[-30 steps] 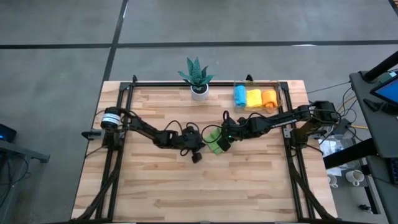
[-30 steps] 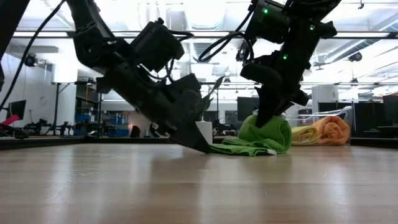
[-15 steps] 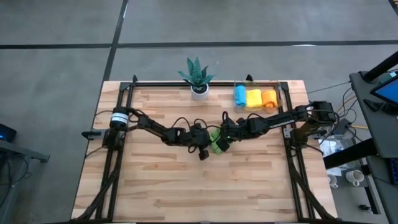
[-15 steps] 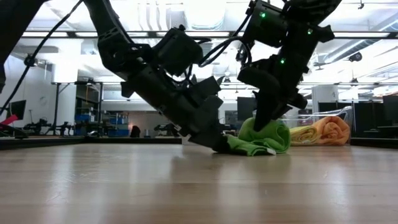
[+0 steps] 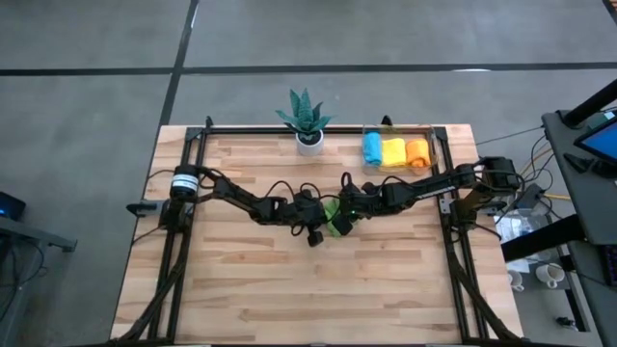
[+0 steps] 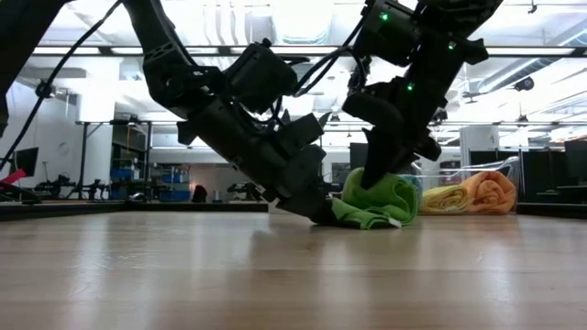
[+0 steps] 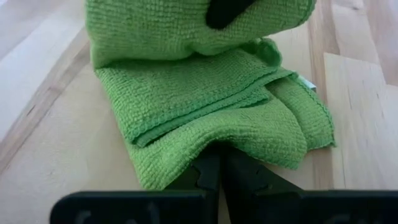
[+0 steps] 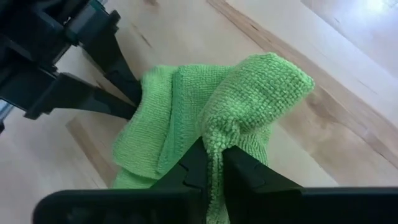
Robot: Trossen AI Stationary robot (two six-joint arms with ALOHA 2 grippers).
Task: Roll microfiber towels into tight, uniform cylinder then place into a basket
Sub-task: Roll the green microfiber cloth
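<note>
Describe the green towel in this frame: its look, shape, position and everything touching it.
The bright green microfiber towel is a soft, nubby cloth, partly rolled into a loose bundle with layered folds trailing flat on the light wooden table, near its middle. The right gripper is shut on a raised fold of the roll. The left gripper, shut, is tucked under or against the trailing edge. A small white tag shows at one corner.

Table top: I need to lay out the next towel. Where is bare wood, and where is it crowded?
Bare: the whole near half of the table, and the far-left corner beside the plant. Crowded: mid-table, where left hand and right hand meet at the green towel, and the basket corner.
</note>
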